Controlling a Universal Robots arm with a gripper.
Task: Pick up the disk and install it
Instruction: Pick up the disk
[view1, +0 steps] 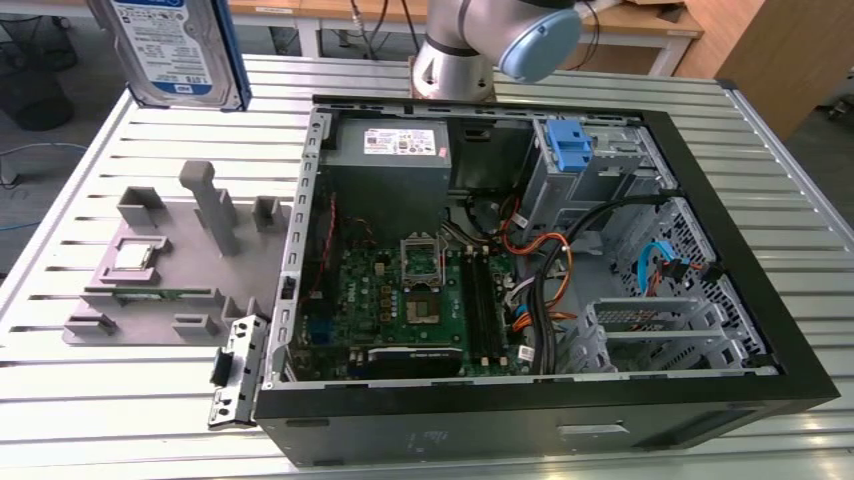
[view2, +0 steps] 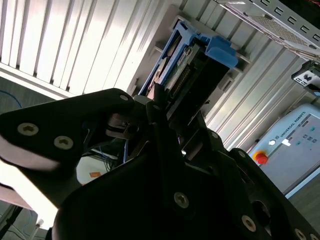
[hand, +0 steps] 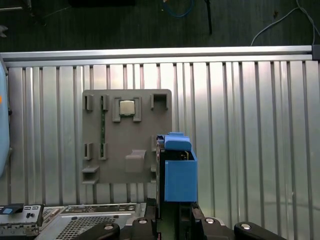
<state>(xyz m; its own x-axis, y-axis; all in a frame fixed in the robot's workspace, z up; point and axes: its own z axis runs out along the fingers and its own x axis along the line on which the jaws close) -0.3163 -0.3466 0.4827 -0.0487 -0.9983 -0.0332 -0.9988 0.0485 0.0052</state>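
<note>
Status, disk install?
Gripper shut on the disk. Disk aloft near the grey fixture tray, outside the computer case. Blue bracket sits in a case bay.

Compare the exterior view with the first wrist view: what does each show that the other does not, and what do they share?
Exterior view, not the first wrist view: the motherboard, the power supply and the blue bracket inside the computer case, plus the label face of the disk. First wrist view, not the exterior view: the tool shut on the disk. Both: the disk, the grey fixture and the slatted table.
</note>
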